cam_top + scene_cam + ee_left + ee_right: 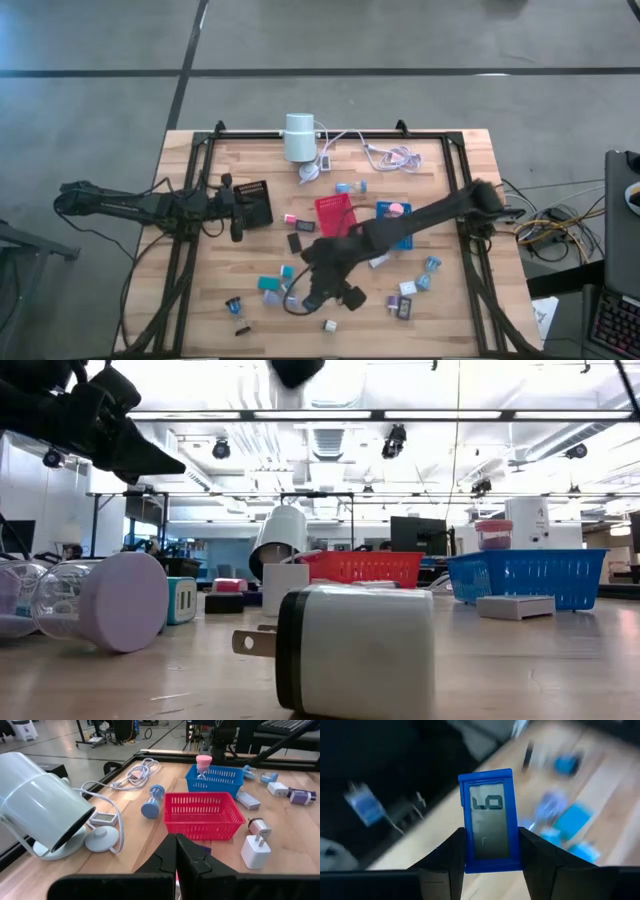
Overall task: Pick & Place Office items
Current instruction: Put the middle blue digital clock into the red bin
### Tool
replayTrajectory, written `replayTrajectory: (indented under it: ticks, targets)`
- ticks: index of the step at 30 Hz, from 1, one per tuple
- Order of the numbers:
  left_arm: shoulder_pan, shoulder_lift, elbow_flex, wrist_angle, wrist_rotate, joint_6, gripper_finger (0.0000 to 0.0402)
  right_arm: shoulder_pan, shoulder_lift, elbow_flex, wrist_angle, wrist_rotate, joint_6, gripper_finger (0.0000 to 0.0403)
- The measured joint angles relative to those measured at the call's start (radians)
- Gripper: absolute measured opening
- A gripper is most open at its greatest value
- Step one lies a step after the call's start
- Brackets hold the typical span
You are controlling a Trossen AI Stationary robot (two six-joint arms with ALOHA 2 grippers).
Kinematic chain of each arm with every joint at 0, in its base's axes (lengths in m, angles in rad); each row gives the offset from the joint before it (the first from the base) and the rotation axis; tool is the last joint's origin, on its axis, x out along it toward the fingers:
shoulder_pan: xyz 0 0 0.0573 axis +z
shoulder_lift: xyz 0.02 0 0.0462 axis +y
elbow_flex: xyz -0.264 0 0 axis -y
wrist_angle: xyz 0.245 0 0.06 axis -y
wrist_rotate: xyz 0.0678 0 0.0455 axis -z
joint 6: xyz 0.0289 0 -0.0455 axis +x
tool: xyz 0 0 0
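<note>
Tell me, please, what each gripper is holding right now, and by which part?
The right gripper holds a small blue device with a screen, pinched across its lower side edges. The left gripper is shut and holds nothing.

Grey concrete floor (90,110) crossed by dark lines — bright strip lights (400,415) overhead, apparently a workshop.

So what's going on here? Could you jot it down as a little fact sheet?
Setting: wooden table with small office items scattered on it
Right gripper: closed on a blue digital timer, held upright above the table
Left gripper: shut, empty, waiting at the left side
Baskets: red basket; blue basket holding a pink sand timer
Other: white lamp standing near the back edge
</note>
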State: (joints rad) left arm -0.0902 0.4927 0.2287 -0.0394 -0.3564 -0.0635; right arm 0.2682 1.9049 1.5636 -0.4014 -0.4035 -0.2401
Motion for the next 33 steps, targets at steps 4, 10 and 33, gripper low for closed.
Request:
replayTrajectory:
  ticks: [4, 10, 33]
  targets:
    - [0.000, 0.000, -0.005, 0.000, 0.000, 0.003, 0.0005, -0.032, -0.179, -0.134, 0.193, -0.014, 0.037, 0.0140]
    - [0.000, 0.000, -0.005, 0.000, 0.000, 0.003, 0.0005, -0.100, -0.477, -0.426, 0.477, 0.086, 0.175, 0.0140]
    - [0.000, -0.074, 0.051, 0.032, -0.081, 0.146, 0.0005, -0.344, -1.029, -1.289, 1.080, 0.381, 0.342, 0.0140]
